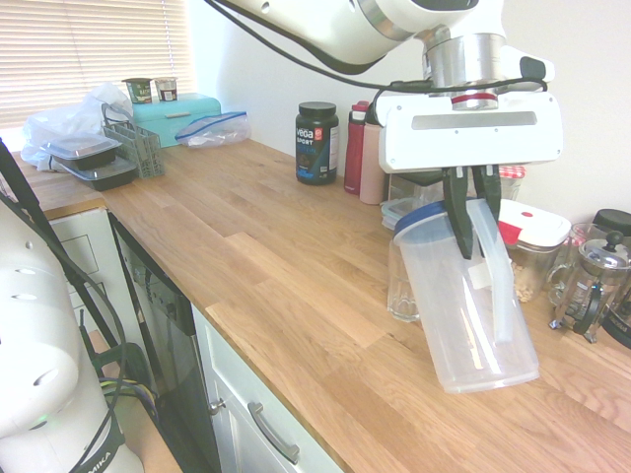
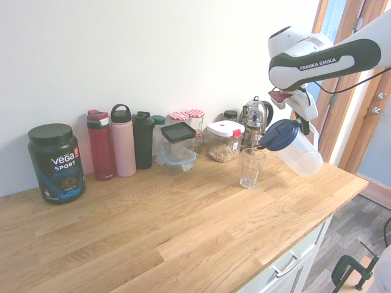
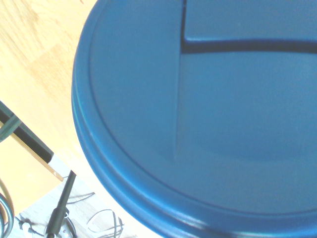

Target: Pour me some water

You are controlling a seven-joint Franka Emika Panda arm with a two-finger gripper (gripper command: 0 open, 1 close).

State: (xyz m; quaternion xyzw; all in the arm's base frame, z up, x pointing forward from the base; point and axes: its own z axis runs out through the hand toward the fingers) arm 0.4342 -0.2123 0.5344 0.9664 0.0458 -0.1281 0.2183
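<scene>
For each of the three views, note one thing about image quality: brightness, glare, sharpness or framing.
First exterior view: sharp, but the window blinds are washed out by daylight. Second exterior view: evenly lit; the glass and the jug are clear. Wrist view: the jug's blue lid fills the frame, slightly soft, cut off at the edges.

A home kitchen: a long wooden worktop [image 1: 276, 266] over white cupboards [image 1: 266, 424], with drink bottles [image 2: 122, 140], storage jars [image 2: 223, 141] and a coffee press [image 1: 592, 281] along the far wall.
</scene>
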